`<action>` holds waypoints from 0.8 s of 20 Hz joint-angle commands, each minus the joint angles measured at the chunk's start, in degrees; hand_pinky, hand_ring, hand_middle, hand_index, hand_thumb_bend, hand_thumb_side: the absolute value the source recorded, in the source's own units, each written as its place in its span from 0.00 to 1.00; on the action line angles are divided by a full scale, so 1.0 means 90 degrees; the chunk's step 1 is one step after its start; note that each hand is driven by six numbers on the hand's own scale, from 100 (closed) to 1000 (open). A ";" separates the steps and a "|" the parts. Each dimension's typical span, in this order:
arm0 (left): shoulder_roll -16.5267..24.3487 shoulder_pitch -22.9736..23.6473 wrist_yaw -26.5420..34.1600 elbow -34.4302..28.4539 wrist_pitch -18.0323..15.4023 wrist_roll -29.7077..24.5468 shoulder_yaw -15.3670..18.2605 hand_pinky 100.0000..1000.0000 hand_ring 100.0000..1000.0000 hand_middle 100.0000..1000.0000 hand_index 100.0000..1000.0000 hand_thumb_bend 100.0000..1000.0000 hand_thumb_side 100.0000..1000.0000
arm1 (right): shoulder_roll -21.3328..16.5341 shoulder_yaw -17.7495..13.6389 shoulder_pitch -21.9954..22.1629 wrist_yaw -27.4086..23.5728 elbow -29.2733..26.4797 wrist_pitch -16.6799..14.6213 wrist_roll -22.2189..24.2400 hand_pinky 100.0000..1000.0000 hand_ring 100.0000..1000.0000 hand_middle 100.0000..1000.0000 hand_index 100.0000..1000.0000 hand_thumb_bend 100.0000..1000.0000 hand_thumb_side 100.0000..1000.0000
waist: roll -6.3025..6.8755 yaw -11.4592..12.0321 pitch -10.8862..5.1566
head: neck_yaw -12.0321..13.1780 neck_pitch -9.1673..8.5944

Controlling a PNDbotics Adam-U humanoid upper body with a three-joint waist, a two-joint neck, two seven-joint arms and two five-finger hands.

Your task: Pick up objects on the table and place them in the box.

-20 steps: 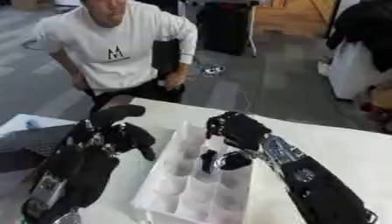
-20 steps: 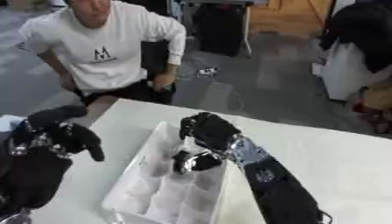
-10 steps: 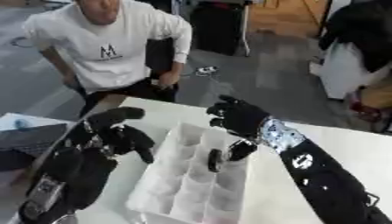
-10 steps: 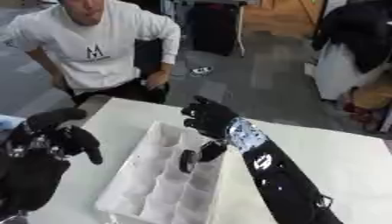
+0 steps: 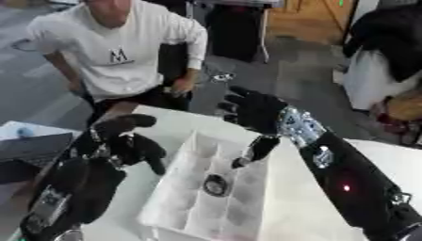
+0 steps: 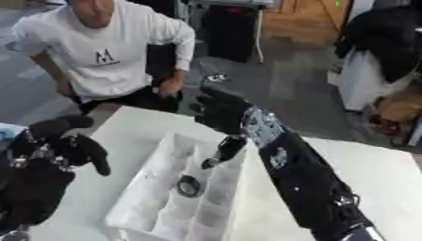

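A white box (image 5: 177, 188) divided into several compartments lies on the white table (image 6: 379, 179). A dark ring-shaped object (image 5: 216, 185) rests in one of its middle compartments. My right hand (image 5: 251, 112) hovers above the box's far end, open, with one finger (image 5: 257, 149) hanging down toward the ring without touching it. My left hand (image 5: 122, 141) stays to the left of the box, fingers relaxed and drooping, thumb raised, with nothing in it.
A dark flat device (image 5: 25, 153) lies at the table's left edge. A person in a white sweatshirt (image 5: 124, 52) leans in just beyond the far edge. Bare table (image 5: 284, 202) runs to the right of the box, under my right forearm.
My right hand has risen and drawn back toward the box's far end. The dark object that hung under it now lies in a compartment. The left hand has barely moved.
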 commanded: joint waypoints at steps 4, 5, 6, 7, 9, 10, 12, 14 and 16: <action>0.0132 -0.0059 0.0028 -0.0133 0.0030 0.0016 0.0021 0.51 0.61 0.82 0.86 0.19 0.67 | -0.0191 -0.0087 -0.0184 0.0406 -0.0094 -0.0195 -0.0737 1.00 0.86 0.87 0.76 0.61 1.00 | 0.0069 -0.0011 -0.0140 | 0.0098 0.0017; 0.0125 -0.0054 0.0025 -0.0133 0.0026 0.0023 0.0030 0.51 0.61 0.82 0.86 0.19 0.67 | -0.0258 -0.0174 -0.0028 0.0117 -0.0212 -0.0192 -0.0938 1.00 0.84 0.85 0.75 0.59 1.00 | 0.0081 -0.0021 -0.0143 | 0.0115 0.0006; 0.0120 -0.0051 0.0023 -0.0133 0.0020 0.0031 0.0040 0.51 0.61 0.82 0.86 0.19 0.67 | -0.0351 -0.0219 0.0179 -0.0356 -0.0390 -0.0241 -0.1158 1.00 0.81 0.83 0.74 0.57 1.00 | 0.0092 -0.0030 -0.0140 | 0.0137 -0.0011; 0.0117 -0.0045 0.0018 -0.0133 0.0014 0.0040 0.0051 0.51 0.61 0.82 0.86 0.19 0.67 | -0.0461 -0.0218 0.0423 -0.0961 -0.0638 -0.0320 -0.1362 0.93 0.78 0.81 0.73 0.53 1.00 | 0.0100 -0.0044 -0.0136 | 0.0166 -0.0026; 0.0112 -0.0027 0.0003 -0.0133 0.0003 0.0060 0.0077 0.51 0.61 0.82 0.86 0.19 0.67 | -0.0610 -0.0117 0.1036 -0.2473 -0.1334 -0.0502 -0.1639 0.72 0.70 0.74 0.72 0.50 1.00 | 0.0114 -0.0081 -0.0116 | 0.0224 -0.0056; 0.0109 -0.0019 -0.0008 -0.0133 -0.0002 0.0072 0.0093 0.51 0.61 0.82 0.86 0.17 0.66 | -0.0644 -0.0046 0.1413 -0.3381 -0.1790 -0.0581 -0.1755 0.64 0.64 0.70 0.70 0.52 1.00 | 0.0118 -0.0104 -0.0096 | 0.0254 -0.0082; 0.0105 0.0005 -0.0037 -0.0133 -0.0010 0.0097 0.0124 0.51 0.61 0.81 0.86 0.19 0.68 | -0.0719 0.0160 0.2144 -0.5224 -0.2747 -0.0644 -0.1832 0.52 0.57 0.64 0.69 0.46 1.00 | 0.0129 -0.0160 -0.0054 | 0.0326 -0.0124; 0.0108 0.0028 -0.0071 -0.0133 -0.0020 0.0120 0.0151 0.50 0.61 0.81 0.86 0.19 0.68 | -0.0755 0.0365 0.2862 -0.6885 -0.3744 -0.0555 -0.1745 0.45 0.53 0.60 0.67 0.42 1.00 | 0.0142 -0.0224 -0.0007 | 0.0371 -0.0181; 0.0107 0.0035 -0.0105 -0.0133 -0.0034 0.0139 0.0171 0.50 0.61 0.81 0.86 0.18 0.68 | -0.0729 0.0462 0.3575 -0.8332 -0.4735 -0.0415 -0.1660 0.38 0.49 0.57 0.67 0.38 0.98 | 0.0160 -0.0267 0.0042 | 0.0362 -0.0309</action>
